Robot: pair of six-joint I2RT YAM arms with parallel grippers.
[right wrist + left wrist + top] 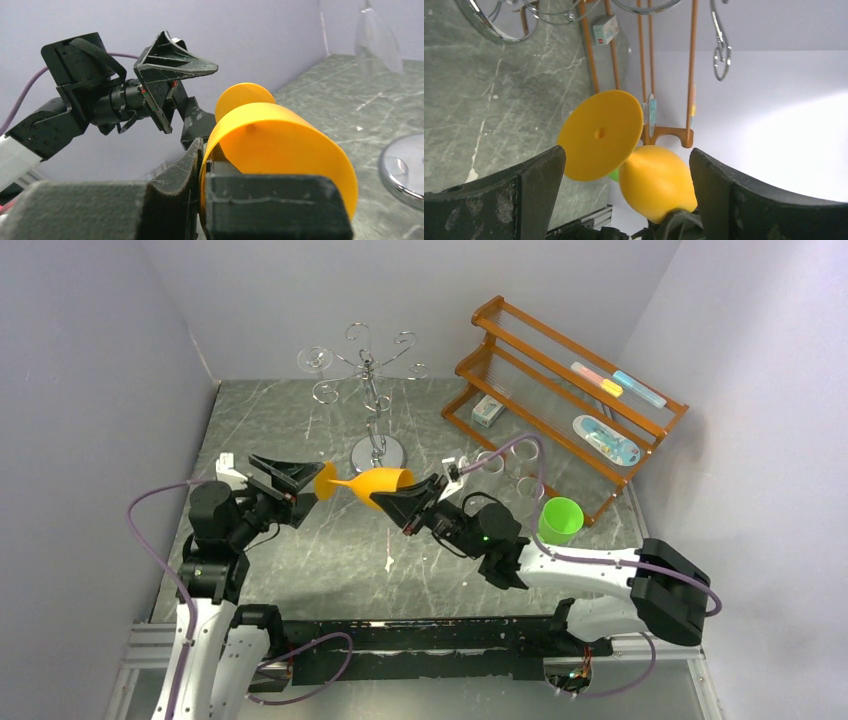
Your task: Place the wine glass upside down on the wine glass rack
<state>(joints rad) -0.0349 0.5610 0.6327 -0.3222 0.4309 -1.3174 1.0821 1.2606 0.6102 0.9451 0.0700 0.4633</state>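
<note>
Closest to the right wrist lens: right gripper (204, 167), pinched hard on the bowl wall of the glass (280, 150), one finger inside the mouth, one outside. Gripped there, most likely, to leave stem and foot free for a handover.

Glass carried on its side in mid-air above the table (300, 570), mouth toward the right arm, foot toward the left. Touching nothing but those two fingers, as far as visible.

Left gripper (303, 486) spread wide, aimed at the foot end-on. From the left wrist view, foot disc framed between the two fingers, close beside one and well off the other. Hard to tell whether just inside the fingertips or just short of them; no squeeze on it either way.

Reads as the approach to a regrasp. Rim grip good for carrying, poor for sliding a foot onto a wire arm; hence, by judgement, a second hold nearer the stem for hanging bowl-down.

Rack (372, 400) behind the glass toward the back wall, its round base (378, 452) just beyond the bowl in the top view. Nothing orange hung there yet.

Next, probably: close on the stem behind the foot before any release on the right. Risk of a smooth disc slipping from a hold on its edge alone.
</note>
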